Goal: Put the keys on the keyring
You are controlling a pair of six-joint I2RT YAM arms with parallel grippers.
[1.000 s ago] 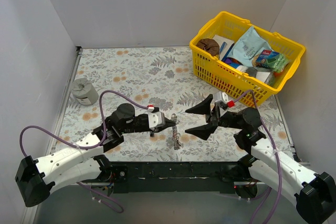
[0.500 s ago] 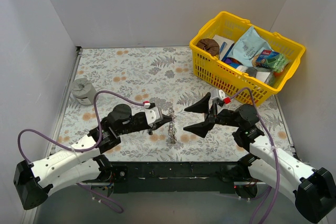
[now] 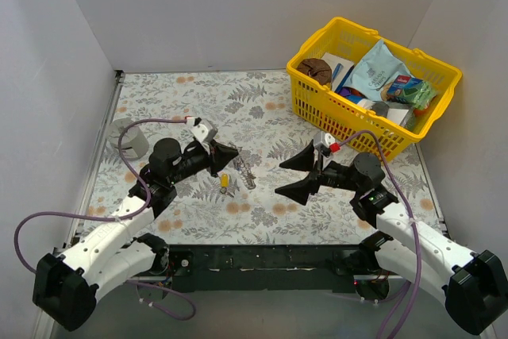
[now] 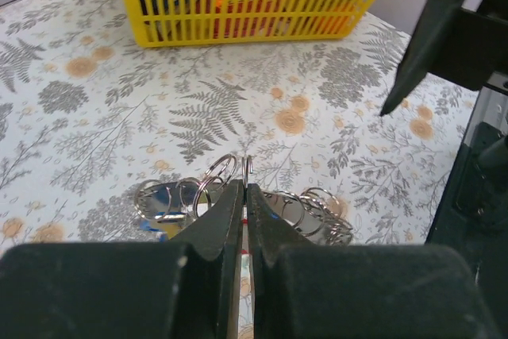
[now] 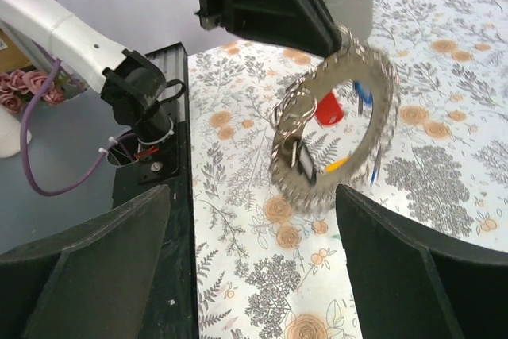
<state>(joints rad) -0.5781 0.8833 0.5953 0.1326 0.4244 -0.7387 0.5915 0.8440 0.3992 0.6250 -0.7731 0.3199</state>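
Two changes show in the top external view. The left gripper (image 3: 230, 154) has swung back from the middle of the table (image 3: 182, 101) towards the left and away from the near edge. The right gripper (image 3: 279, 179) has shifted only slightly. The left jaws are pinched on the keyring (image 3: 243, 172), which hangs just below them and has travelled with them. A key lies on the table below, and its yellow head is plain. The right jaws stand wide with nothing between them, well apart from the ring. The basket (image 3: 317, 109) and the grey cylinder (image 3: 127, 136) have not moved.

Left wrist view: the left gripper (image 4: 244, 190) is closed, its fingers meeting on the wire of the keyring (image 4: 222, 172). Silver coils spread to both sides. Slivers of blue and red show beneath, too hidden to tell how they sit.

Right wrist view: the right gripper (image 5: 250, 204) is spread wide and holds nothing. Ahead of it the keyring (image 5: 373, 129) hangs from the left gripper (image 5: 329, 36), blurred as if swinging. Red, blue and yellow keys (image 5: 327, 109) show within or behind the loop.

Judgement: the move takes the ring away from the open right gripper. Not every key is threaded on the ring.
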